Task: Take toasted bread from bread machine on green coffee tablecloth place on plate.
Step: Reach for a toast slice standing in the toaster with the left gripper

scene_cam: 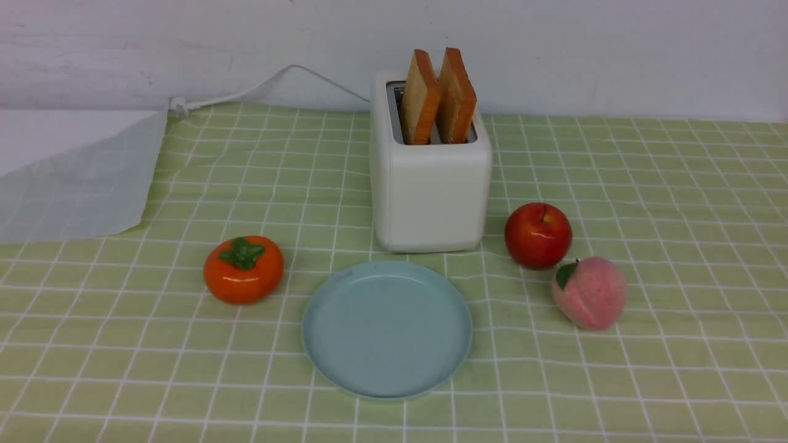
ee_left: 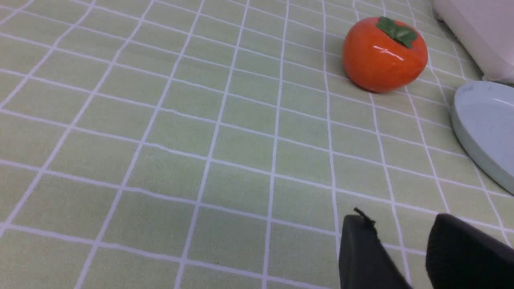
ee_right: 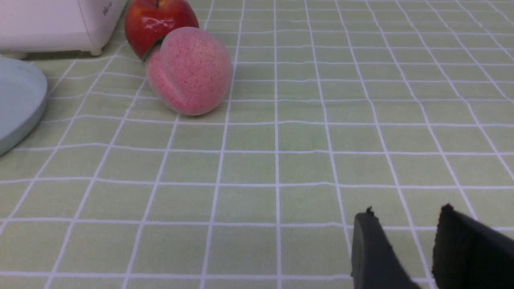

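Front view: two golden-tan square toast slices (scene_cam: 422,98) are seen standing upright in the slots of the boxy cream-white toaster (scene_cam: 431,197), which is set at far centre on the light green grid-patterned tablecloth (scene_cam: 646,184). The round pale blue-green plate (scene_cam: 388,332) is laid just nearer. In the wrist views, the left gripper (ee_left: 401,224) and right gripper (ee_right: 405,216) are shown parted, with nothing held.

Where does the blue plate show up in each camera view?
Front view: plate in the centre foreground.
Left wrist view: plate cut off at the edge, near the persimmon.
Right wrist view: plate cut off at the edge, near the peach.
Shared landmark: the white toaster.
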Motion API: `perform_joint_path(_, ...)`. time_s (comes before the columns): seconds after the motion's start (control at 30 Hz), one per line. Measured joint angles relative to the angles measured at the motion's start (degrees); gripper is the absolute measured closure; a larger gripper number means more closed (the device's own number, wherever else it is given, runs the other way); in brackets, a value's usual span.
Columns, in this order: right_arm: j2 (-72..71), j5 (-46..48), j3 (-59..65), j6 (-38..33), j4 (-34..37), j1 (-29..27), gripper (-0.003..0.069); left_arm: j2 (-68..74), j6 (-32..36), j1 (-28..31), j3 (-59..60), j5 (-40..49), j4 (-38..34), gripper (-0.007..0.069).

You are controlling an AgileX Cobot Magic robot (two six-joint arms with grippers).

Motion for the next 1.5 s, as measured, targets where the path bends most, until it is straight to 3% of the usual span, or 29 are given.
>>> perform_joint_path(1.07, 0.00, 0.00, 0.00, 0.00, 0.00, 0.00, 0.0419, 0.00, -0.25, 0.00, 0.00, -2.80, -0.36, 0.0387)
perform_joint_path(1.3, 0.00, 0.00, 0.00, 0.00, 0.00, 0.00, 0.0419, 0.00, -5.74, 0.00, 0.00, -11.74, -12.02, 0.0387)
perform_joint_path(1.5, 0.00, 0.00, 0.00, 0.00, 0.00, 0.00, 0.0419, 0.00, -7.83, 0.00, 0.00, -23.67, -27.61, 0.0387)
